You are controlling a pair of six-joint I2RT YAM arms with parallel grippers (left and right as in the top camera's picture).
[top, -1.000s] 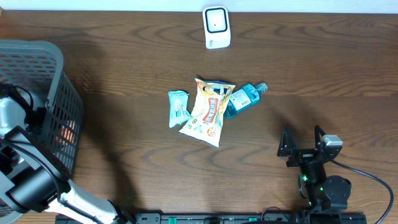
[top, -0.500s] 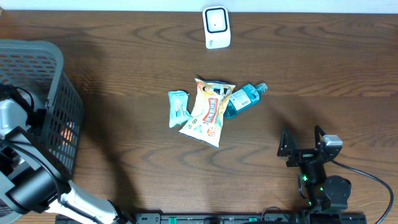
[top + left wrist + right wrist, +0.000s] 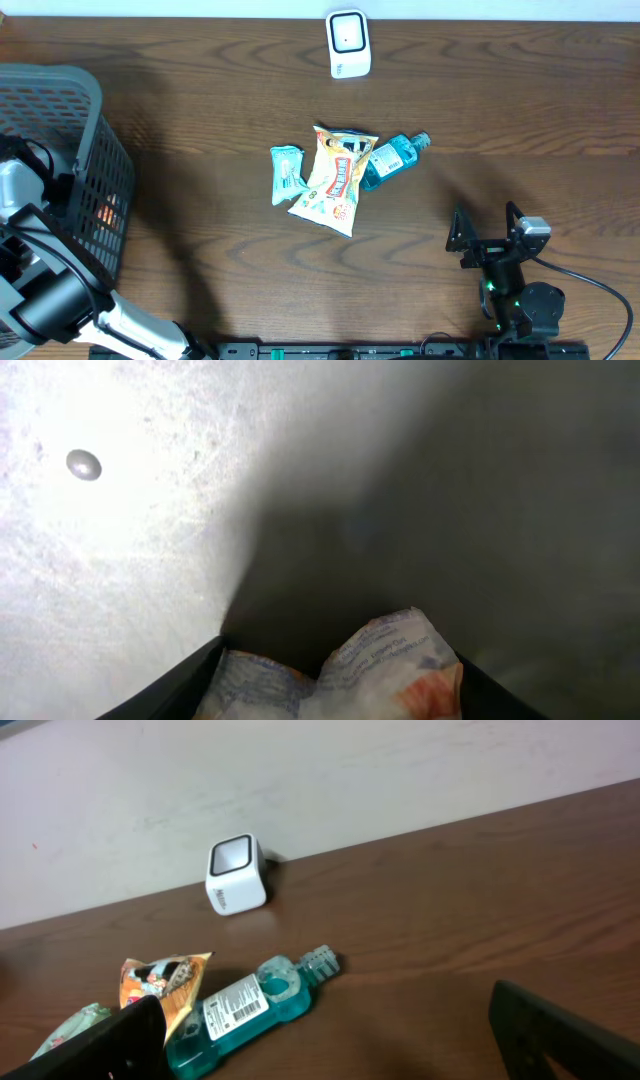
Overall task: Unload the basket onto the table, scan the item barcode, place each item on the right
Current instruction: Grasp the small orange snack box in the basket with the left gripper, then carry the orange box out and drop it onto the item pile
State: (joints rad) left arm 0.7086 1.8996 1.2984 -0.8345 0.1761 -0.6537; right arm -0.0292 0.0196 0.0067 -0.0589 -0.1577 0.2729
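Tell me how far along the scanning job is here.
Done: nothing visibly; no item is at the scanner. In hand: left gripper straddles a packet in the basket, grip unconfirmed; right gripper rests open. Left: lift the packet and present its barcode to the scanner.

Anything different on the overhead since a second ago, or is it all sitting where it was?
Nothing visibly changed. The snack bag, blue bottle, teal pouch and scanner lie where they were; the right gripper stays parked, jaws open; the left arm stays in the basket. There, a packet sits between the left gripper's jaws, grip unconfirmed.
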